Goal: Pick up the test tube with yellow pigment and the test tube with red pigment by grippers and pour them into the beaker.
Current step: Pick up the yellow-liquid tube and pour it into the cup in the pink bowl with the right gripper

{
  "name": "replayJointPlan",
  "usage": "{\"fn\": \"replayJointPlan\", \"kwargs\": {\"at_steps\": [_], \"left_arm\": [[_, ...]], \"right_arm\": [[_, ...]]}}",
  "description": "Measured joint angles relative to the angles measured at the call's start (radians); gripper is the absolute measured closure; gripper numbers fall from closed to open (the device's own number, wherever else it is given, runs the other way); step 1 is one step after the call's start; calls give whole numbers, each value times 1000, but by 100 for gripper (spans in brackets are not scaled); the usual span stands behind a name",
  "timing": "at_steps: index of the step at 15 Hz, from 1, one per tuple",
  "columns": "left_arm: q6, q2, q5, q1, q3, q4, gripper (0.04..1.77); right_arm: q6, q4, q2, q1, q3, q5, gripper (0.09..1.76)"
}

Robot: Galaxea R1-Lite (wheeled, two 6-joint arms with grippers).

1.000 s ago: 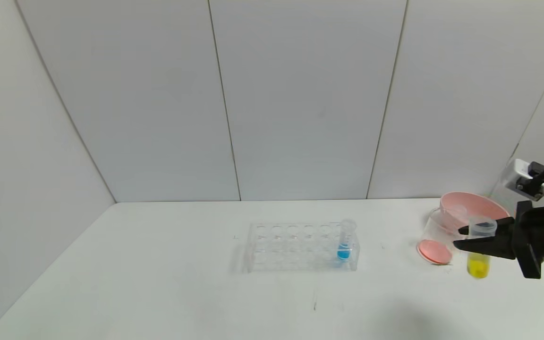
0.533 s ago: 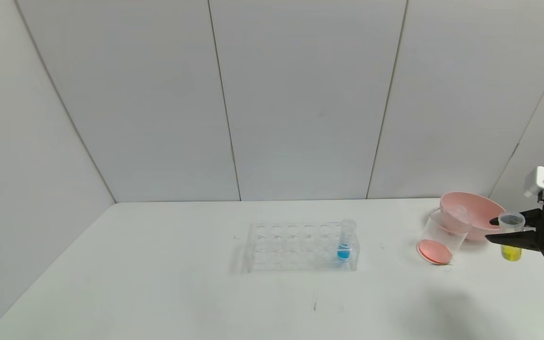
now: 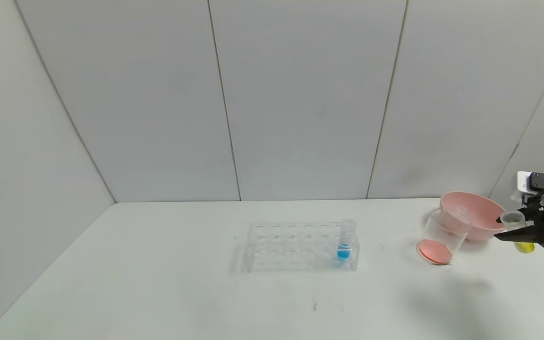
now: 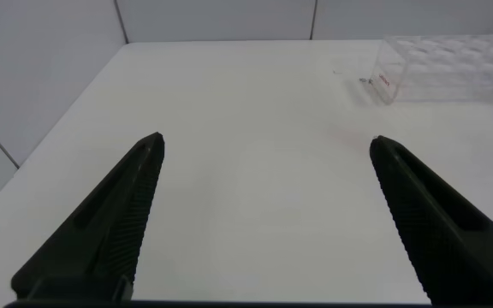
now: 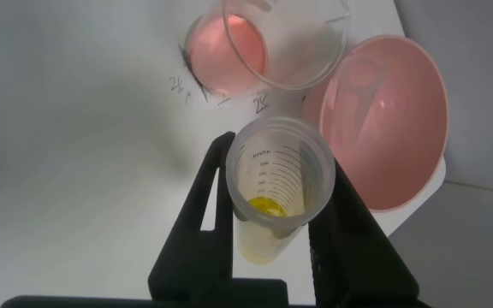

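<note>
Yellow pigment is the matter in hand, though the account runs from the left of the table. On that side the left gripper (image 4: 264,214) hangs parked over bare table (image 3: 158,283), its jaws spread wide with nothing between them. Near the table's centre stands the clear rack (image 3: 300,248), with a blue-liquid tube (image 3: 345,238) upright at its right end. No test tube with red pigment shows in any view. Further right, the beaker (image 3: 442,236) stands with a layer of red-orange liquid at its bottom, touching or just in front of the pink bowl (image 3: 475,215).

At the far right the right gripper (image 3: 513,231) pinches the test tube with yellow pigment (image 3: 517,231) below its rim. The tube's long axis is tilted, mouth up and leaning left, yellow liquid at its base, and it is held off the table.

From that gripper the beaker lies at about nine o'clock in the head view, near but apart, with the bowl at about ten. My judgement: pouring calls for carrying the tube leftward over the beaker's rim, then tipping its mouth towards nine o'clock. The right arm is plainly the nearer one.
</note>
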Motion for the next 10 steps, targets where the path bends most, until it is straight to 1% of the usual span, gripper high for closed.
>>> {"fn": "replayJointPlan", "kwargs": {"at_steps": [2, 6, 10], "left_arm": [[0, 0, 0, 0, 0, 0, 9], [0, 0, 0, 0, 0, 0, 9], [0, 0, 0, 0, 0, 0, 9]], "right_arm": [[-22, 99, 23, 14, -79, -55, 129], [-21, 162, 80, 63, -203, -137, 129], [-7, 281, 135, 100, -329, -233, 129]]}}
